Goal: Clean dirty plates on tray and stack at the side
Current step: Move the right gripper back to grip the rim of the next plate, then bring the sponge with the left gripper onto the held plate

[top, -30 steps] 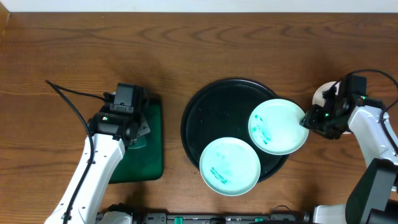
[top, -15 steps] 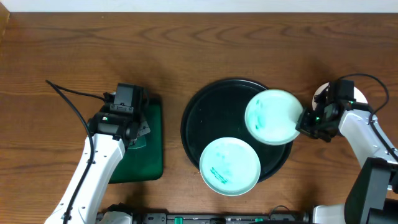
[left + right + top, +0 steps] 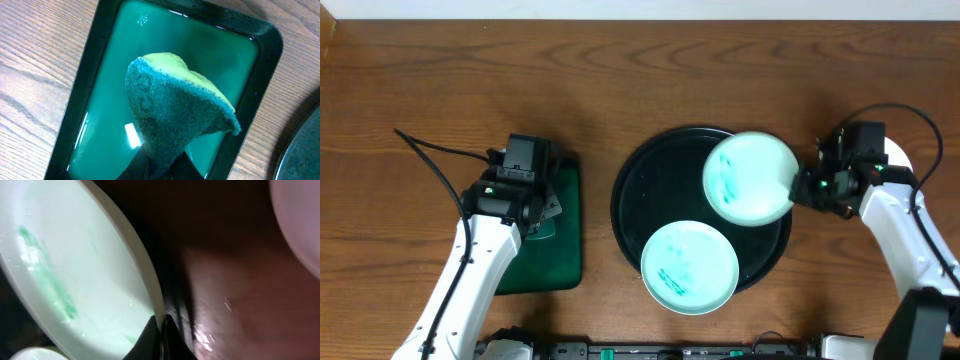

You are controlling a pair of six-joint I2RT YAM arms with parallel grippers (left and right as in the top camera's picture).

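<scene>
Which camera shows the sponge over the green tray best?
The left wrist view: the sponge sits mid-frame, scouring side and yellow edge clear, pinched at its bottom by the left pincer above the green tray. Overhead, the left arm covers it. The right wrist view shows none of it.

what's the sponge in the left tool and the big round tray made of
The sponge: soft yellow foam under coarse, matte green scouring fibre, going by its fuzzy texture. The round tray: probably plastic, glossy black, judging by its faint reflections.
</scene>
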